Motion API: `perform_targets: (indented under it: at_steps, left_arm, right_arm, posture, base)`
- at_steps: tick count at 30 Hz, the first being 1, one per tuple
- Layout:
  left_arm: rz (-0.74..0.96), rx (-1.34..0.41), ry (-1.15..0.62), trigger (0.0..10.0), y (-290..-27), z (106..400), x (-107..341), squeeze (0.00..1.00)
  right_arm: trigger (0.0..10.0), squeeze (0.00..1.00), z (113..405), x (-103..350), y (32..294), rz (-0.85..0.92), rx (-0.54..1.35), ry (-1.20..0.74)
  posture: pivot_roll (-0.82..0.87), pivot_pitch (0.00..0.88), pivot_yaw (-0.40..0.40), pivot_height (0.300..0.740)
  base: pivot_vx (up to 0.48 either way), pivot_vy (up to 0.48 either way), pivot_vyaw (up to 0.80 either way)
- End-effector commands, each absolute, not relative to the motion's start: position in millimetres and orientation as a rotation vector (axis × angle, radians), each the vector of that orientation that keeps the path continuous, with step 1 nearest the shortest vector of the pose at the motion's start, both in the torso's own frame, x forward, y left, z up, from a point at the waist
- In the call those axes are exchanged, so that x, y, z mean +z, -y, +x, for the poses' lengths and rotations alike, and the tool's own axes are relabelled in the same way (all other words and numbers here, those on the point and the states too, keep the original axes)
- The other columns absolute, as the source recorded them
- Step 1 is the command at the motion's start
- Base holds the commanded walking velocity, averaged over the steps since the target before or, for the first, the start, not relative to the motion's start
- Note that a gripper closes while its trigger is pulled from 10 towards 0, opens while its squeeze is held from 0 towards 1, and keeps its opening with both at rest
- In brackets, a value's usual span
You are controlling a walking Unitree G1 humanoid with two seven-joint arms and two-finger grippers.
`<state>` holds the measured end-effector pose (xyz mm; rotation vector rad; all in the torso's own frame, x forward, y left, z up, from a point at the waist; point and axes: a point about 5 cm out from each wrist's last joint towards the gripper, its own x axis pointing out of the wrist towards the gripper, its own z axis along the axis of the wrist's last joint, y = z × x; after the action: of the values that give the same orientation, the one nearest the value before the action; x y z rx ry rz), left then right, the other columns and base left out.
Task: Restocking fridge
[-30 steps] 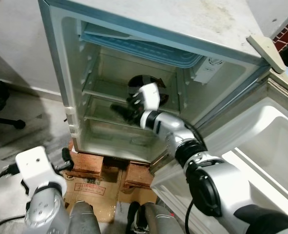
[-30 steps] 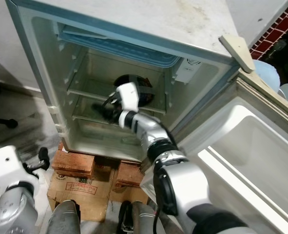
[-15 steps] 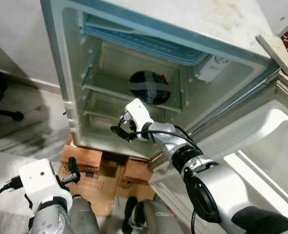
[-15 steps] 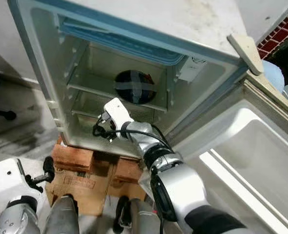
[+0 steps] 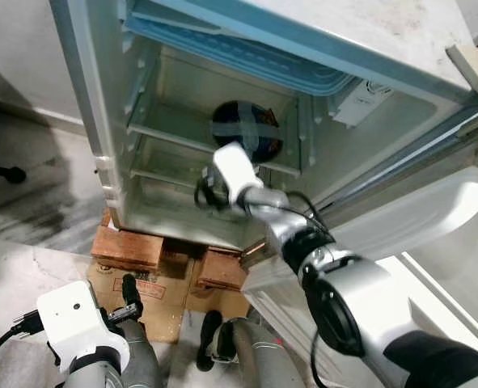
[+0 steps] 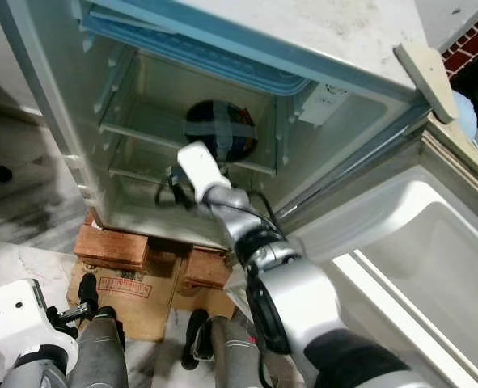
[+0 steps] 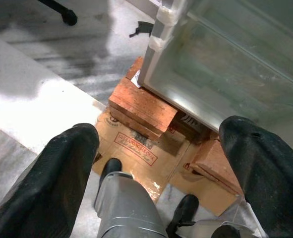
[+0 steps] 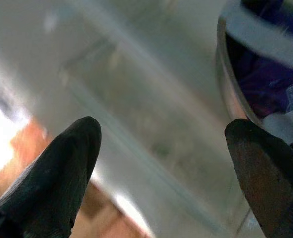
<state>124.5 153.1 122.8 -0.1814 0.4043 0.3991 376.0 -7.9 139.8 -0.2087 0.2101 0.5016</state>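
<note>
The right end effector (image 5: 209, 194), fingers apart and empty, has moved down below the front edge of the fridge (image 5: 101, 162) shelf where the dark round container (image 5: 243, 133) sits, likely placed.

Fridge (image 6: 247, 32) open, door (image 6: 408, 267) swung right. Dark round bowl (image 6: 219, 129) on upper shelf. Right gripper (image 6: 176, 187) inside, just below the bowl. Bricks (image 6: 113, 246) under fridge.

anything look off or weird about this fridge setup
Yes: the fridge stands on stacked bricks over flattened cardboard, not on the floor. Inside, a dark round item crossed with grey tape sits on a shelf.
</note>
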Motion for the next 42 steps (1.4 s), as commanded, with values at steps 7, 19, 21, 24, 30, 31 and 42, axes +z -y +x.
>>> perform_targets:
  at_steps: [7,19,21,24,30,31,42]
  left_arm:
    - [-0.206,0.389,-0.424,10.0,-146.4,129.6,116.6,0.0]
    - [-0.203,0.284,-0.326,10.0,-145.5,184.9,110.2,0.0]
    - [-0.198,0.26,-0.311,10.0,-143.6,194.4,110.4,0.0]
    - [-0.178,0.212,-0.275,10.0,-139.6,208.1,113.2,0.0]
    - [-0.143,0.147,-0.233,10.0,-140.2,237.2,114.6,0.0]
    - [-0.143,0.147,-0.233,10.0,-140.2,237.2,114.6,0.0]
    - [-0.1,0.066,-0.206,10.0,-139.6,246.6,114.7,0.0]
  right_arm:
    - [10.0,0.0,394.6,166.8,33.9,-0.148,0.345,-0.125]
    - [10.0,0.0,392.8,143.3,107.6,0.006,0.436,-0.14]
    - [10.0,0.0,389.9,138.9,115.9,0.006,0.447,-0.133]
    - [10.0,0.0,382.8,131.0,125.6,0.024,0.482,-0.119]
    - [10.0,0.0,354.4,110.4,124.1,0.152,0.542,-0.084]
    - [10.0,0.0,354.4,110.4,124.1,0.152,0.542,-0.084]
    - [10.0,0.0,325.2,94.1,127.9,0.166,0.456,-0.092]
  posture:
    - [0.26,0.286,-0.294,0.74]
    - [0.15,0.101,-0.226,0.74]
    - [0.14,0.075,-0.215,0.74]
    - [0.12,0.04,-0.197,0.74]
    - [0.09,0.0,-0.15,0.74]
    - [0.09,0.0,-0.15,0.74]
    - [0.09,0.0,-0.106,0.74]
  base:
    - [0.0,0.0,0.0]
    - [0.0,0.0,0.0]
    - [0.0,0.0,0.0]
    - [0.0,0.0,0.0]
    - [-0.119,0.0,0.0]
    - [-0.409,0.0,0.0]
    - [-0.239,0.301,0.0]
